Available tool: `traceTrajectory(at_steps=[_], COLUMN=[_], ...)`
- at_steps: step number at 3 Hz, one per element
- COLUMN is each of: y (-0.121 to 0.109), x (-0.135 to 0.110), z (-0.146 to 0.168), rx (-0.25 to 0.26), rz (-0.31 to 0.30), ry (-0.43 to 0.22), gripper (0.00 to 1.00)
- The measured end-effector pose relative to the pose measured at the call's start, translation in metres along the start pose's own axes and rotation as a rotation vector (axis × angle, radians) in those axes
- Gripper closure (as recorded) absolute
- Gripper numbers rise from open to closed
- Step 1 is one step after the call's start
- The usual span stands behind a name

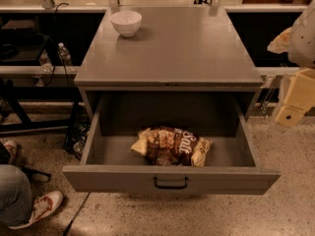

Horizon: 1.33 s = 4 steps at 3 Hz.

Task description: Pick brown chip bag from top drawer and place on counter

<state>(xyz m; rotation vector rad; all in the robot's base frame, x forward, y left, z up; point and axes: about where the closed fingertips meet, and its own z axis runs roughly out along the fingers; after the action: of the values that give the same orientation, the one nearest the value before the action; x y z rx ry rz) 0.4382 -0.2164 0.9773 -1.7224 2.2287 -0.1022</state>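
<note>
The step in hand, as I judged it, was the reach; my gripper [294,100] hung at the right edge of the view, beside the cabinet and well apart from the brown chip bag [170,145]; the bag lay crumpled in the open top drawer [246,146], near its front panel, about midway across; to do it well I would descend from above, clear of the counter [172,48] lip, and pinch the bag's crinkled middle; whether my gripper stood apart or together I could not tell; it held nothing I could see.
</note>
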Motion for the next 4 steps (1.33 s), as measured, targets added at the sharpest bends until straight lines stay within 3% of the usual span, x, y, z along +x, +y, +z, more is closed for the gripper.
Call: traceTrajectory(at_steps=[1, 2, 3, 4], y=[0.000, -0.002, -0.003, -0.010], x=[0.000, -0.005, -0.018, -0.040], z=[0.000, 0.041, 0.101, 0.172], rx=[0.000, -0.080, -0.177, -0.218], rz=[0.000, 0.063, 0.139, 0.265], ry=[0.000, -0.043, -0.126, -0.210], gripper=[0.00, 0.00, 0.00, 0.00])
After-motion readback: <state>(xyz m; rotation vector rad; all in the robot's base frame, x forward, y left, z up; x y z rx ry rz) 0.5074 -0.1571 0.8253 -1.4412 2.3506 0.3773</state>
